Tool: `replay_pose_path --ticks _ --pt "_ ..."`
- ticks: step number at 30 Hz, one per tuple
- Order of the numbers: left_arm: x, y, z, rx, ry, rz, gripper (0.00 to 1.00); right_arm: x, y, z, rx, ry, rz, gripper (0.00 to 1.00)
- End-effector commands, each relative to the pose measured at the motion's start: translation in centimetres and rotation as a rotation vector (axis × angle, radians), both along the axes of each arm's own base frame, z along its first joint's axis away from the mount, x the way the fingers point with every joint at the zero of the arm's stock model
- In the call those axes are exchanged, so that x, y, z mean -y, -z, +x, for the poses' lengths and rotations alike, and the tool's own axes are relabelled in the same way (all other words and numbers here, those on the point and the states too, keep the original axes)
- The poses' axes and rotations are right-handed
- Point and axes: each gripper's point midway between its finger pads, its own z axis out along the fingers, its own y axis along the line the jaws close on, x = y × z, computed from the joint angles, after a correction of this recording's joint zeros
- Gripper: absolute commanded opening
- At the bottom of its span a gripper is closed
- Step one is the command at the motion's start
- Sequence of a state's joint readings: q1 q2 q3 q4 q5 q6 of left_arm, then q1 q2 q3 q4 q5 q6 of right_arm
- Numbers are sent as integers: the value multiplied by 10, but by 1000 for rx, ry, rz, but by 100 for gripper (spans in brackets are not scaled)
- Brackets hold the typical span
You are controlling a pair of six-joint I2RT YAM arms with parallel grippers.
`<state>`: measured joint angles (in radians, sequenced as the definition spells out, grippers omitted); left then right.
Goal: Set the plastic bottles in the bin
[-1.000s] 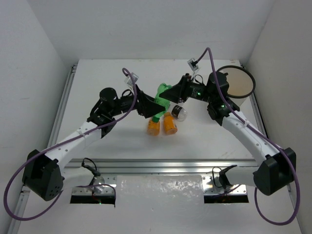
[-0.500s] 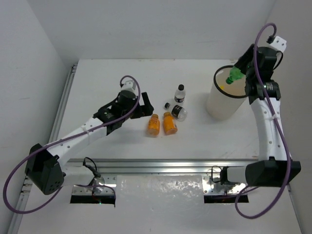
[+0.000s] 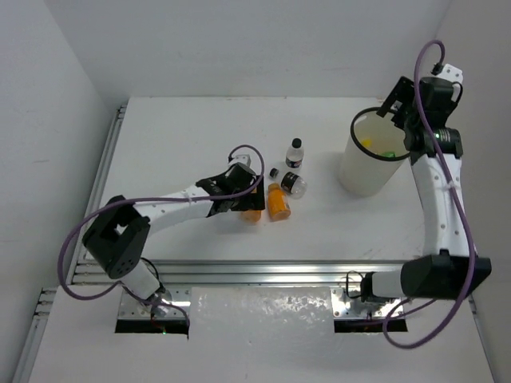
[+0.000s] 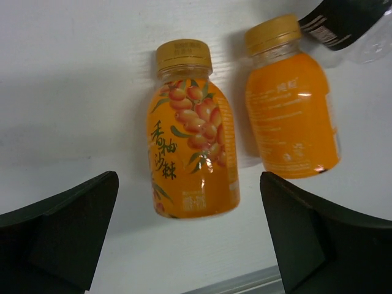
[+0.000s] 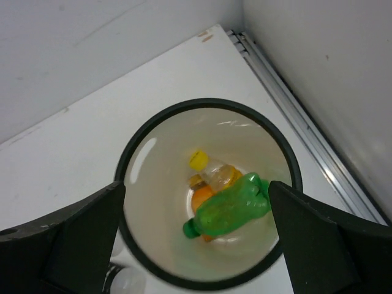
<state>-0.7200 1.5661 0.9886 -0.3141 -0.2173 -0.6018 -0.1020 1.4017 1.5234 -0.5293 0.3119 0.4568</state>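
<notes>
Tall cream bin (image 3: 359, 171), smooth-walled and round with a thin black rim, at the far right of the white table (image 3: 176, 128). On its bottom: slim translucent green bottle (image 5: 229, 208) on its side, across a clear yellow-capped bottle (image 5: 211, 173) and a half-hidden orange bottle (image 5: 201, 197). Half a second ago clamped in the right gripper (image 5: 196, 187) above the rim — now dropped in, fingers spread and empty. Left gripper (image 4: 188, 180) moved in since then, wide open, straddling a stubby, glossy orange berry-label bottle (image 4: 193, 159) with gold cap, flat on the table, untouched. Just beside it a second orange bottle (image 4: 294, 116), then a lying black-capped bottle (image 3: 289, 183) — an upright black-capped bottle (image 3: 295, 153) behind.
</notes>
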Motion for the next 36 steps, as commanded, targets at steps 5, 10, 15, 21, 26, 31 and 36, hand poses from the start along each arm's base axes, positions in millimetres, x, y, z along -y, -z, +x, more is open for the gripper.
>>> replay_pose_path --ticks 5,10,15,21,26,31,36 --pt "24 32 8 -49 56 10 83 -61 -38 -48 169 -251 119 99" --pt "10 46 1 -81 13 59 14 -105 -15 -53 116 -439 186 99" --pt "16 -42 1 209 52 -137 0 -244 1 -89 142 -1086 444 99" --pt "43 -142 -71 580 463 -598 0 -344 9 -136 204 -1472 577 99" --pt "46 -168 -96 664 580 -703 0 -376 8 -158 197 -1583 615 99" --pt "44 -183 -99 711 578 -745 0 -393 30 -163 94 -1541 591 92" --pt "42 -196 -90 739 538 -737 41 -395 43 -170 60 -1546 577 24"
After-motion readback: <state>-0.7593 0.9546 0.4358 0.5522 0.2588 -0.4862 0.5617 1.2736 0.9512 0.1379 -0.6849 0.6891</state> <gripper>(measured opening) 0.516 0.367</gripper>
